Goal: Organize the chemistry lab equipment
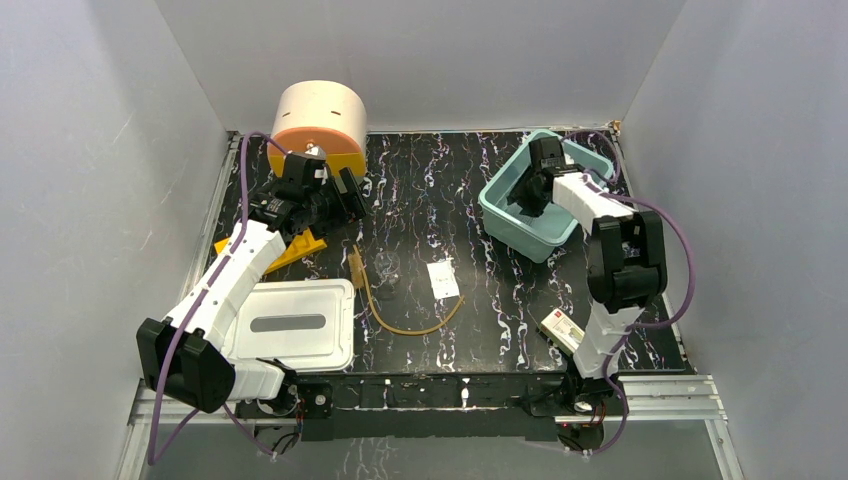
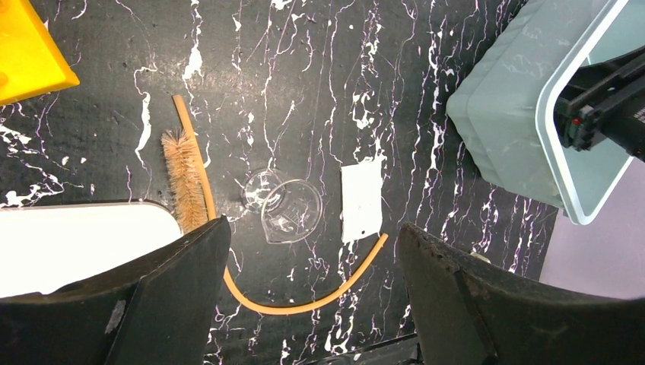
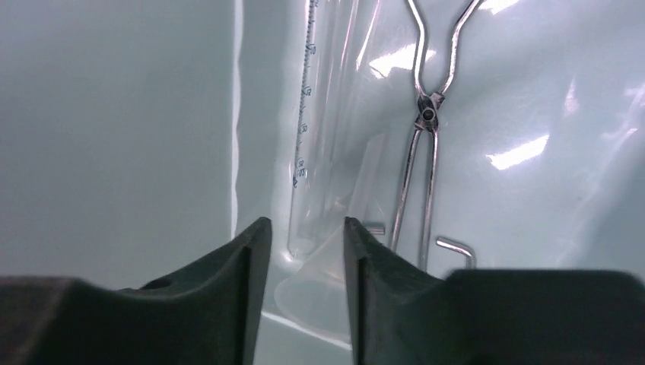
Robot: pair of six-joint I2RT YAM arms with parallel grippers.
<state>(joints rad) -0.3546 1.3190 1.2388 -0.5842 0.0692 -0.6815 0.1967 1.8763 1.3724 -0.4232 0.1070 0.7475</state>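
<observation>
Right hand (image 3: 303,237), partly open, hovers over clear funnel (image 3: 313,298) in teal bin (image 3: 114,114).

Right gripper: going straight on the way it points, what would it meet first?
Probably the clear funnel lying just ahead of the right gripper, then the floor of the teal bin; depth is unclear.

Amber rubber hose (image 2: 191,152) lies in a U mid-table, tiny clear glass flask (image 2: 291,211) inside the curve, white packet (image 2: 360,200) flat beside it. Wire metal clamp (image 3: 426,144) lies in the teal tub (image 1: 530,238) (graduated glass tube (image 3: 304,114) alongside). Orange-yellow holed rack (image 2: 27,53) sits far left.
</observation>
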